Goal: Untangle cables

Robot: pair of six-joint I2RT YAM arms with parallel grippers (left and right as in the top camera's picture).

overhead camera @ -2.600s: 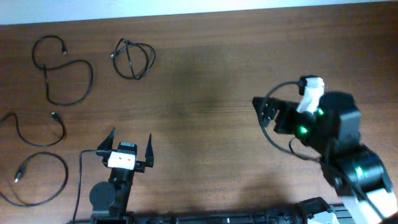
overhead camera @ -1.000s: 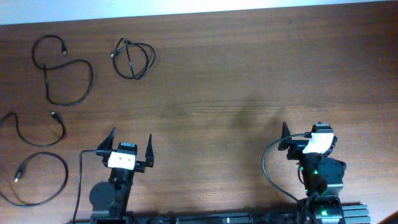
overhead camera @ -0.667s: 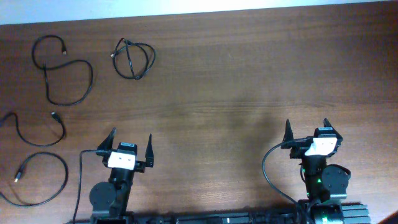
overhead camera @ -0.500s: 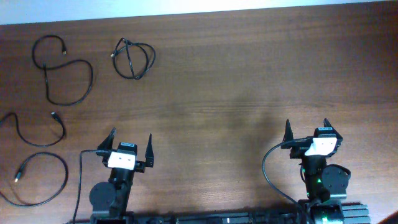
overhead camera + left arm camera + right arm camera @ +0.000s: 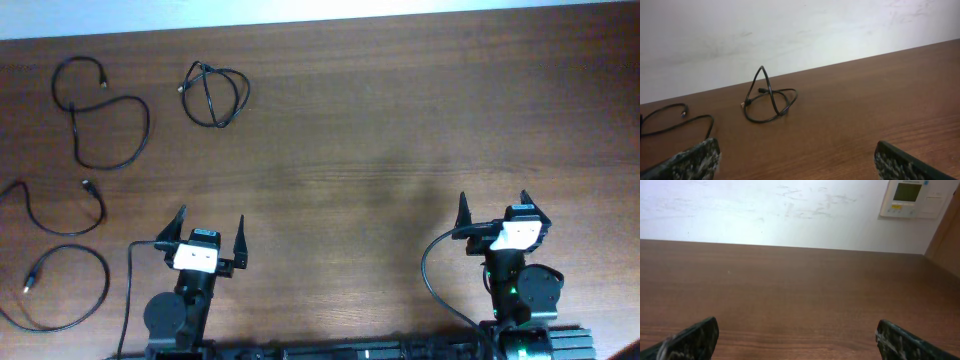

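Observation:
Several thin black cables lie apart on the left of the wooden table. A looped one [image 5: 216,94] sits at the back, also in the left wrist view [image 5: 769,98]. A long wavy one [image 5: 100,112] lies at the far left back, its end showing in the left wrist view [image 5: 675,120]. A short curved one [image 5: 62,205] and a round loop [image 5: 65,288] lie at the left edge. My left gripper [image 5: 209,228] is open and empty near the front edge, its fingertips low in its wrist view [image 5: 800,160]. My right gripper [image 5: 493,204] is open and empty at the front right, over bare wood [image 5: 797,340].
The table's back edge meets a white wall [image 5: 765,210] with a wall panel [image 5: 912,197] at the right. Thick black arm wires curve by the left arm base [image 5: 130,290] and the right arm base [image 5: 432,285].
The right arm has drawn back from the table's right middle to the front right edge and now rests still with its jaws open. The left arm and the cables have not moved.

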